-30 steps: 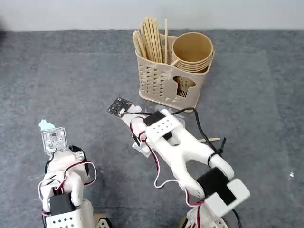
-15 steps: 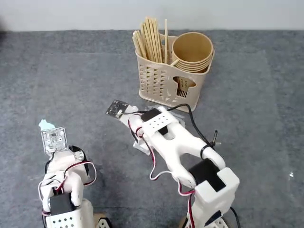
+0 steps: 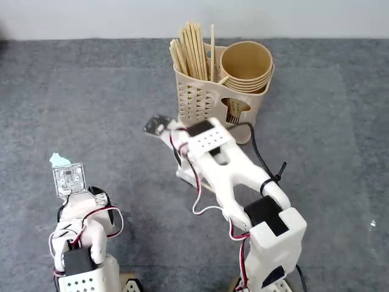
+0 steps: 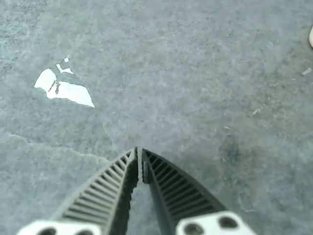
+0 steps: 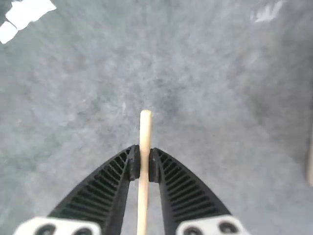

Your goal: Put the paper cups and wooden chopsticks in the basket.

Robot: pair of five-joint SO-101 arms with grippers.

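A beige slotted basket point(image 3: 214, 104) stands at the back of the grey mat. It holds several wooden chopsticks point(image 3: 193, 47) upright and a stack of paper cups point(image 3: 246, 63). The right arm point(image 3: 209, 143) stretches across the middle of the mat, with its wrist just in front of the basket. My right gripper point(image 5: 142, 164) is shut on a wooden chopstick point(image 5: 145, 132), whose end sticks out past the fingertips above the bare mat. The left arm point(image 3: 76, 213) sits folded at the front left, and my left gripper point(image 4: 139, 159) is shut on nothing, low over the mat.
A pale torn patch point(image 4: 63, 90) marks the mat ahead of the left gripper. A black cable point(image 3: 261, 167) trails along the right arm. The mat is open to the left and right of the basket.
The right arm's wrist has swung back and closer to the basket. The chopstick that lay on the mat to the arm's right is gone from there. The left arm has kept still.
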